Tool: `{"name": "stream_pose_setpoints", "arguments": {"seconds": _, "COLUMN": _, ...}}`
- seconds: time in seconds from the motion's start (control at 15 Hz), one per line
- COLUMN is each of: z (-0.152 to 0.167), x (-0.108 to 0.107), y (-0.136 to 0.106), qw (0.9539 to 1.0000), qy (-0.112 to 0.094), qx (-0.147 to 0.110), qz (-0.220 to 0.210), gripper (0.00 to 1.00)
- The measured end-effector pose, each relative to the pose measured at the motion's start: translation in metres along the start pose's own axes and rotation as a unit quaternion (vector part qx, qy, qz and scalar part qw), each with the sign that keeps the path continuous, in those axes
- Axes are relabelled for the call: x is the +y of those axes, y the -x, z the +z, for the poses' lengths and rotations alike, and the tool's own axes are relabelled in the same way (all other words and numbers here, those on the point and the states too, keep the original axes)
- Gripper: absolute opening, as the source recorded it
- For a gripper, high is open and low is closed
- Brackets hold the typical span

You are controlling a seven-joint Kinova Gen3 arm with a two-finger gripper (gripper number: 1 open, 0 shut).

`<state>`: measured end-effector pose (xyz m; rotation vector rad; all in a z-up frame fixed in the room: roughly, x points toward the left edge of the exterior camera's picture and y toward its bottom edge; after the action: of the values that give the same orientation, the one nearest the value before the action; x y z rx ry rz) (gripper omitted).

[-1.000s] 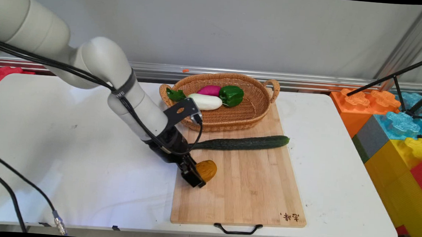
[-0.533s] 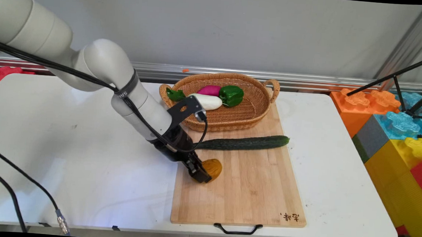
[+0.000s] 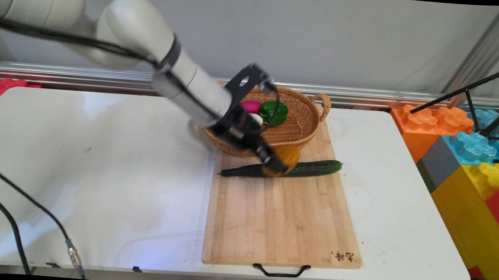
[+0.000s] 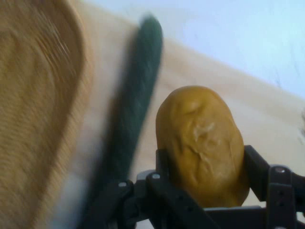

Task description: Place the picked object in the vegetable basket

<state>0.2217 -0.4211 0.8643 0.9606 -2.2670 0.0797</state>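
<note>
Two black fingers (image 4: 164, 164) of the gripper (image 3: 277, 162) clamp a yellow-brown potato (image 4: 202, 145) from either side, holding it lifted above the cucumber (image 3: 312, 167). That cucumber lies across the wooden cutting board (image 3: 279, 219) near its far edge, just in front of the wicker basket (image 3: 307, 117). Inside the basket sit a green pepper (image 3: 277, 111) and a pink vegetable (image 3: 251, 106), with the arm hiding part of the basket's left side. One board handle overhangs the desk's (image 3: 79, 155) near edge.

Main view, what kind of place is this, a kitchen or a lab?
Likely a robotics lab staged as a kitchen: a gripper holds a potato over a cutting board, with oversized toy blocks beside the white table.
</note>
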Motion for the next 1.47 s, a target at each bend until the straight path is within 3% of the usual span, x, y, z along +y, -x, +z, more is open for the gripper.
{"name": "stream_pose_setpoints", "arguments": {"seconds": 0.2, "z": 0.002, "x": -0.018, "y": -0.037, "qw": 0.9989, "qy": -0.034, "qx": 0.029, "qz": 0.017, "gripper": 0.0}}
{"name": "stream_pose_setpoints", "arguments": {"seconds": 0.53, "z": 0.029, "x": -0.055, "y": -0.069, "qw": 0.9959, "qy": -0.075, "qx": 0.04, "qz": 0.028, "gripper": 0.0}}
{"name": "stream_pose_setpoints", "arguments": {"seconds": 0.87, "z": 0.076, "x": -0.097, "y": -0.077, "qw": 0.9934, "qy": -0.106, "qx": 0.029, "qz": 0.033, "gripper": 0.0}}
{"name": "stream_pose_setpoints", "arguments": {"seconds": 1.2, "z": 0.105, "x": -0.117, "y": -0.078, "qw": 0.9925, "qy": -0.115, "qx": 0.02, "qz": 0.036, "gripper": 0.0}}
{"name": "stream_pose_setpoints", "arguments": {"seconds": 1.27, "z": 0.11, "x": -0.121, "y": -0.078, "qw": 0.9923, "qy": -0.117, "qx": 0.019, "qz": 0.037, "gripper": 1.0}}
{"name": "stream_pose_setpoints", "arguments": {"seconds": 1.47, "z": 0.119, "x": -0.123, "y": -0.082, "qw": 0.9922, "qy": -0.117, "qx": 0.018, "qz": 0.038, "gripper": 1.0}}
